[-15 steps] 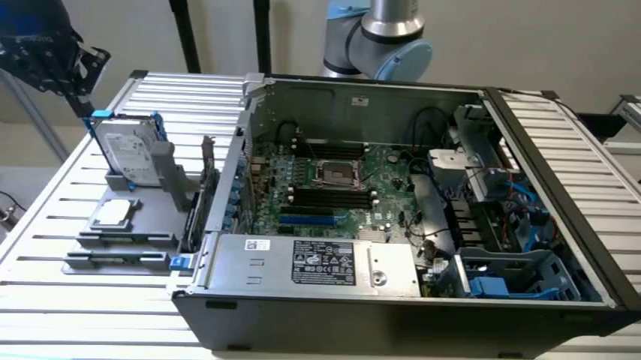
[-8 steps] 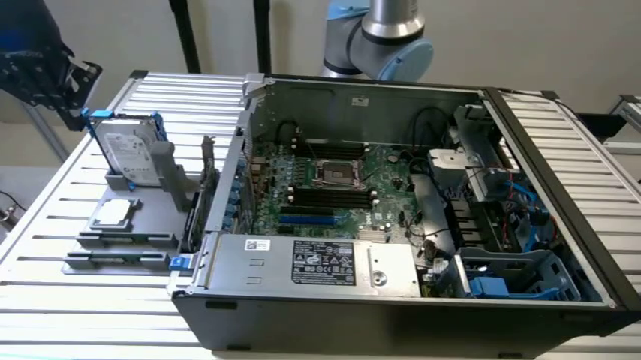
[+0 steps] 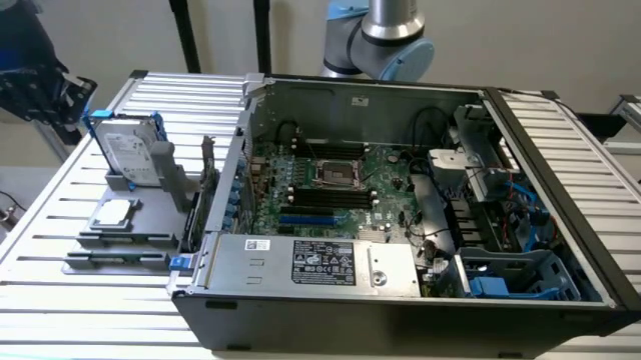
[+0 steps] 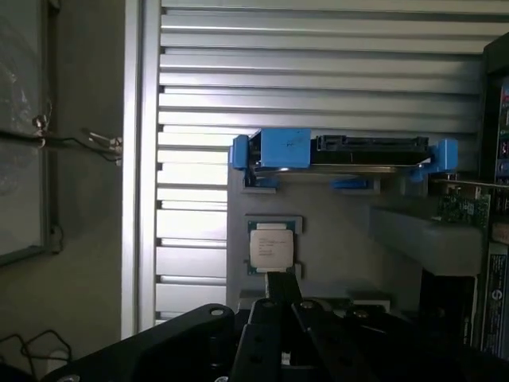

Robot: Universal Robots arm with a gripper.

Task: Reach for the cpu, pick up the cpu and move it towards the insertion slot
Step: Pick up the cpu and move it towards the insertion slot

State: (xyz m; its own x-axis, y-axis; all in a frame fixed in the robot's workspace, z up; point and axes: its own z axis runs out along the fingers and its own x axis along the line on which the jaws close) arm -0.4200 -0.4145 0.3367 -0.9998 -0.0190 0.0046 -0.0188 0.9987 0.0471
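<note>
Chip [image 4: 270,245] sits untouched on its grey holder [image 4: 334,239], claw [image 4: 278,288] pinched shut and empty, near but not touching; nothing lifted yet, socket [image 3: 338,174] well apart

- A robotics lab or workshop; an opened computer case [image 3: 401,321] lies on a slatted metal bench [image 3: 80,307]
- a robot arm [image 3: 391,30] rises behind it; a grey parts holder [image 3: 150,217] at the exterior view's left

A blue-framed hard drive [image 3: 128,154] stands upright beside the open computer case [image 3: 401,322] on a slatted table [image 3: 70,307].
</note>
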